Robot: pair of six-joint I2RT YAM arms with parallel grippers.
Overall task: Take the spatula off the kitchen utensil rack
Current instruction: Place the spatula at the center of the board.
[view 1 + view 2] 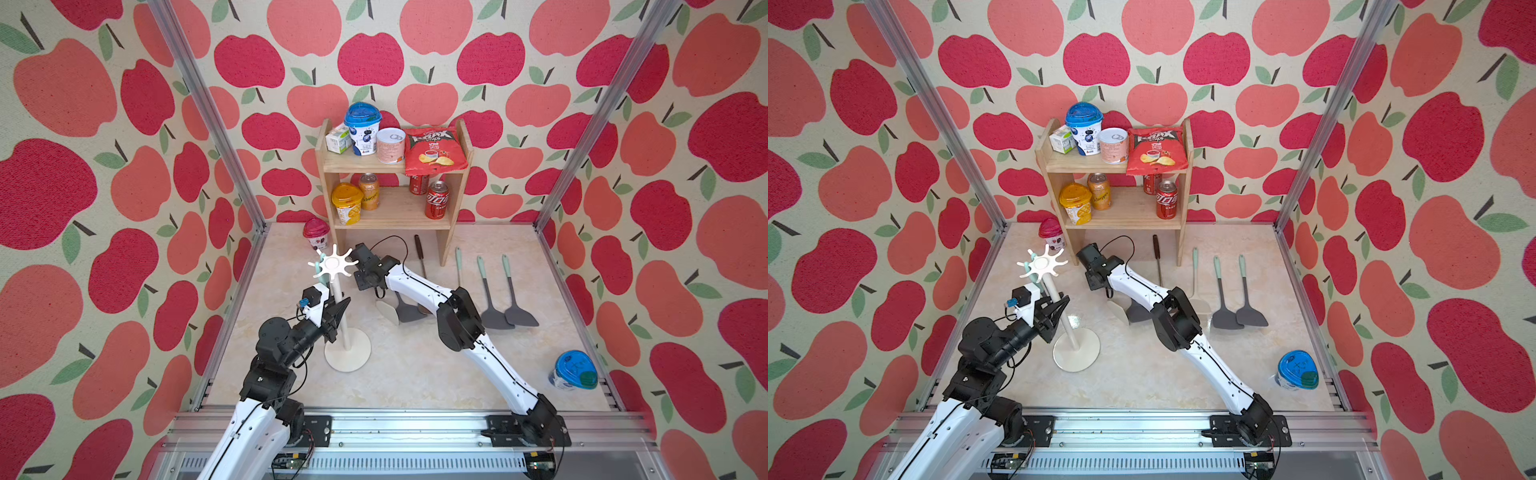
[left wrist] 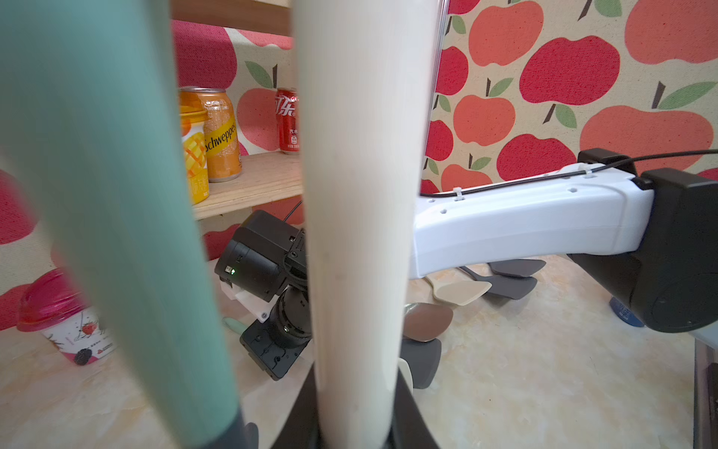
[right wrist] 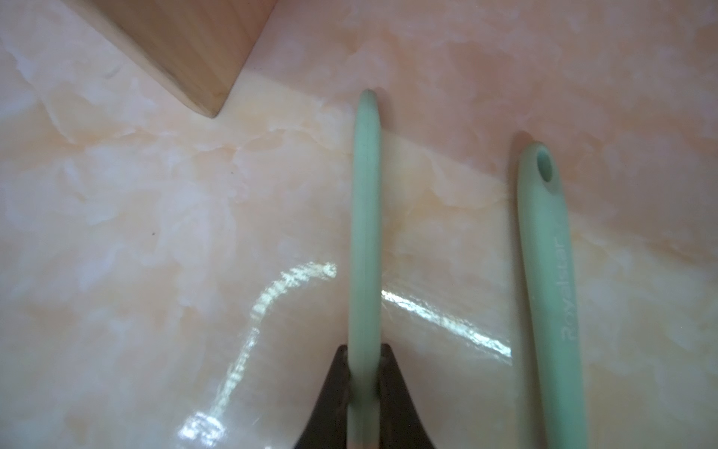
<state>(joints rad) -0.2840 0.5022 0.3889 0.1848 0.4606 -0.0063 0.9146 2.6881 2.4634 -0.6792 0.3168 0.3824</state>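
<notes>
the kitchen utensil rack [image 1: 332, 264] stands upright near the left edge of the table [image 1: 415, 374], just in front of the wooden shelf [image 1: 395, 210]. in both top views only a teal stub of the hanging spatula [image 1: 318, 267] shows, hooked at 1 prong of the star crown. the left wrist view shows its long handle [image 2: 116, 194] hanging just beside the pole with a gap between them, turning dark grey at the lower end. the left gripper [image 1: 338, 309] is clamped on the pole about midway up, with 1 finger [image 2: 417, 427] on each side.

only the right wrist view shows the right gripper [image 3: 363, 383] pinching the teal handle of a second spatula [image 3: 363, 233]. a loose teal handle [image 3: 544, 291] with a hanging hole lies beside it, near a shelf leg. in the top views those fingertips are hidden under the arm's own wrist. whether the pinched spatula touches the table cannot be told.
</notes>
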